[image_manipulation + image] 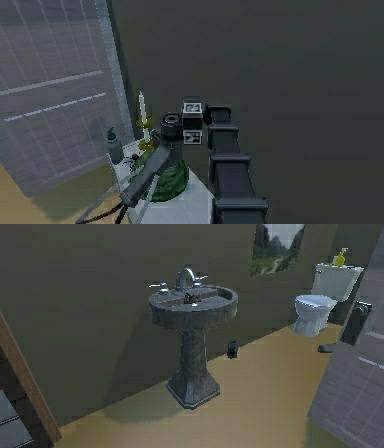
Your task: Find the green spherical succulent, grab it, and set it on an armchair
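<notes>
A round green plant [176,184], dark and spiky like a succulent, sits on a white surface [197,206] at the arm side view's bottom middle. My arm's dark bar [232,170] rises from the bottom edge, with two white marked squares [192,122] at its end. The gripper [140,186] reaches down and left from there, right at the green plant. I cannot tell whether it holds anything, since the plant rests on the white surface at the fingers.
A white candle [141,108] and a small grey vessel [111,139] stand beside the plant, with a grey panelled door behind. In the forward view a dark pedestal sink [193,324] stands ahead, and a white toilet [318,304] at the back right. The tan floor [270,389] lies between.
</notes>
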